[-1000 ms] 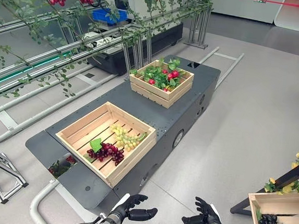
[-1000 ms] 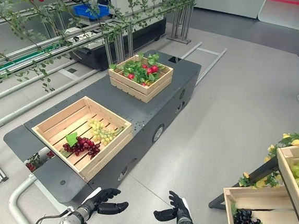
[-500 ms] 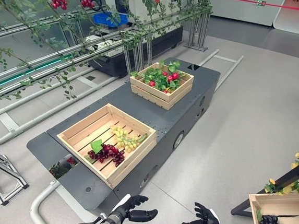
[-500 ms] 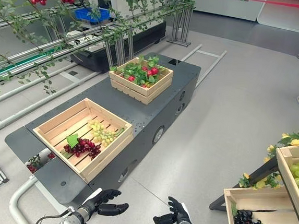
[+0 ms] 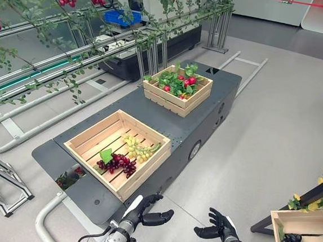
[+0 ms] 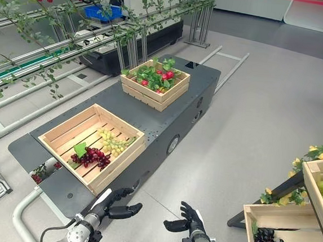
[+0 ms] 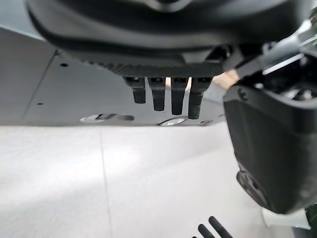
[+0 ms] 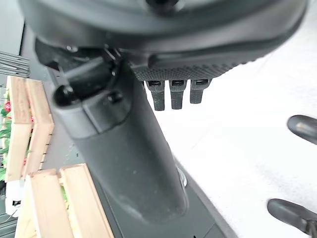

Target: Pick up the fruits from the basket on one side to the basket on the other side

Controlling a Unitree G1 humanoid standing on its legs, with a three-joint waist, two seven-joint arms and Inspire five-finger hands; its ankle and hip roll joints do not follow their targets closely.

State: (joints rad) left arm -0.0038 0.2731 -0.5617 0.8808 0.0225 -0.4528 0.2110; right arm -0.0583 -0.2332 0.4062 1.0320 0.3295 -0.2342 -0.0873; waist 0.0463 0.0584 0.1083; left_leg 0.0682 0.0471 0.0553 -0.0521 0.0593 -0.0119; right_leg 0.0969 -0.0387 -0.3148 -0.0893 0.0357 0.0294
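While both the left hand (image 5: pixel 149 213) and right hand (image 5: pixel 218 227) hang released and empty, purple grapes (image 5: pixel 116 163) lie in near basket (image 5: pixel 146 168), long axis left-right, green grapes (image 5: pixel 136 149) beside

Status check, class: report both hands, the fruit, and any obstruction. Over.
Left hand and right hand open, empty, low before the dark grey platform. Purple grapes and green grapes lie in near wooden slatted crate. Nothing in the way.

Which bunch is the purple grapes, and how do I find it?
Find the long dark platform. The wooden crate at its near end holds two bunches. The purple grapes lie nearer the robot, dark with a green leaf, beside the pale green grapes.
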